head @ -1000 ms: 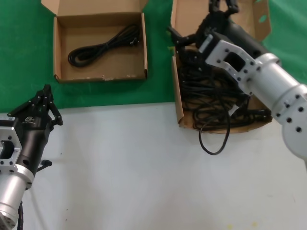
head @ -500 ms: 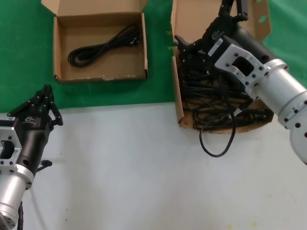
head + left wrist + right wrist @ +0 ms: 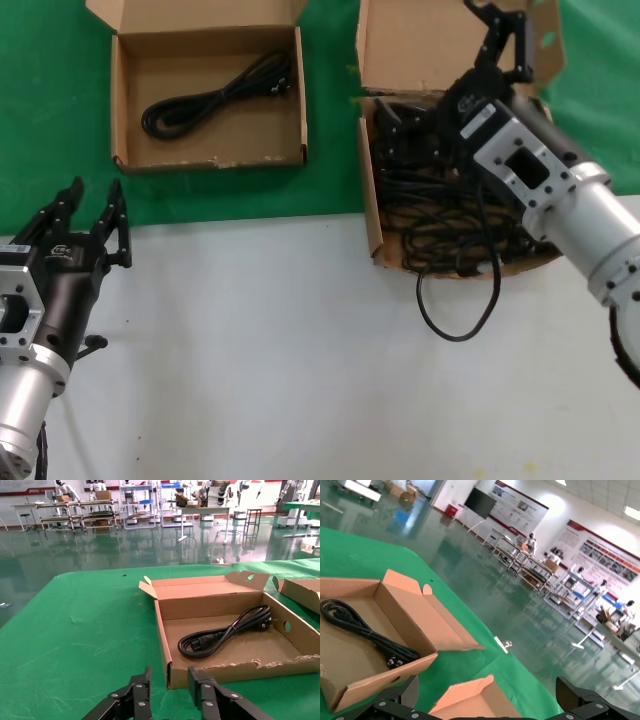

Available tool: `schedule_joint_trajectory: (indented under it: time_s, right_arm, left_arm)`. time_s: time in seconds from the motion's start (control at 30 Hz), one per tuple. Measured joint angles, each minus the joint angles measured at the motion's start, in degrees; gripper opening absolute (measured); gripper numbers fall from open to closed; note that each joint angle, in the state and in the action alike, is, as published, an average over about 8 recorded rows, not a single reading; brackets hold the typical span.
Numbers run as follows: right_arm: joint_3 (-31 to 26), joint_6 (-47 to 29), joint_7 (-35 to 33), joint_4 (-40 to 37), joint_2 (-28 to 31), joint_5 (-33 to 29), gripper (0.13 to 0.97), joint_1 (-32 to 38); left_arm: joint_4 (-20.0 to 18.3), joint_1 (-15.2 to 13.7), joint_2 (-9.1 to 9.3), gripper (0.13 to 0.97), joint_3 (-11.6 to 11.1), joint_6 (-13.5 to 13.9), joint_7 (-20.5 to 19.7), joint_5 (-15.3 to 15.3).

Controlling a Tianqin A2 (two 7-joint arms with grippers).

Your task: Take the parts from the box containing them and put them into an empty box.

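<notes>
With our right gripper [image 3: 497,40] fingers spread wide above the big box [image 3: 372,215], we should pinch just one power cord [image 3: 440,205].

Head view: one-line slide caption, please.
Open right gripper over the full box; one power cord in the shallow box.

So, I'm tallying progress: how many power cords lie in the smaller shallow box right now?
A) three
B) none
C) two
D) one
D: a single looped power cord lies in the smaller shallow box, while the tangled rest fills the larger box, where the right tool hovers.
</notes>
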Motion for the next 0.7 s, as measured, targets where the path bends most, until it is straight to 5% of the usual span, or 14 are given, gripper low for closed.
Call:
schedule_joint_trajectory:
  time_s: [0.27, 0.4, 0.7]
  right_arm:
    - [0.6, 2.3, 0.5, 0.0, 0.7, 5.0, 0.966, -3.2]
    - [0.9, 3.5, 0.8, 0.0, 1.1, 7.6, 0.966, -4.8]
    - [1.5, 6.2, 1.3, -0.1, 1.9, 13.3, 0.966, -8.4]
  left_arm:
    - [0.0, 0.1, 0.03, 0.388, -0.1, -0.1, 0.1, -0.1]
    - [0.0, 0.2, 0.04, 0.388, -0.1, -0.2, 0.1, -0.2]
    - [0.0, 0.3, 0.07, 0.596, -0.2, -0.3, 0.2, -0.3]
